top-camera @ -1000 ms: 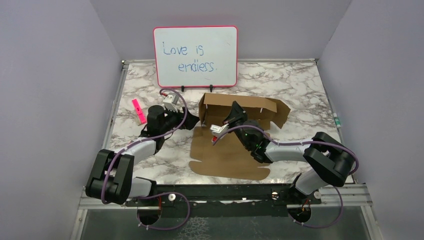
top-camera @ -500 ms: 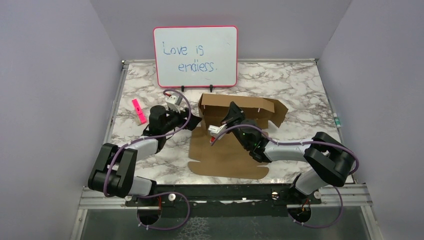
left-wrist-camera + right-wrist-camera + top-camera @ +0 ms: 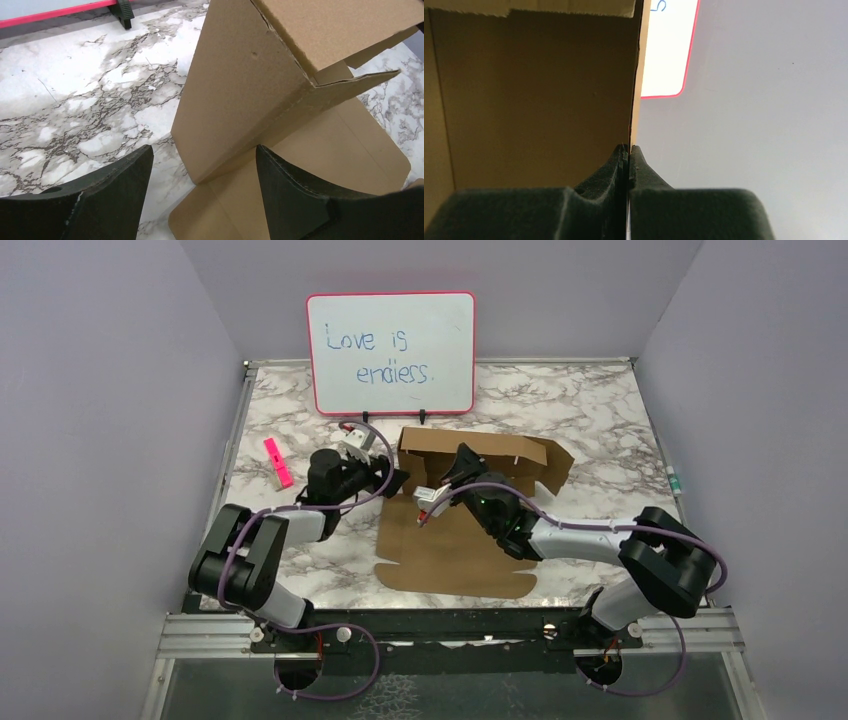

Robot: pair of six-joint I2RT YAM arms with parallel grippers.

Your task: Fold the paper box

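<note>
Brown cardboard, the paper box [image 3: 455, 555] lies on the marble table [image 3: 600, 420] just in front of the whiteboard [image 3: 391, 352], its far wall raised. From above we see the left gripper [image 3: 393, 480] and right gripper [image 3: 462, 462] at that wall. At the left wrist, our jaws stand wide apart astride a raised flap, not clamped. At the right wrist, our fingers [image 3: 614, 170] pinch a standing panel's edge, with the whiteboard beyond it.
</note>
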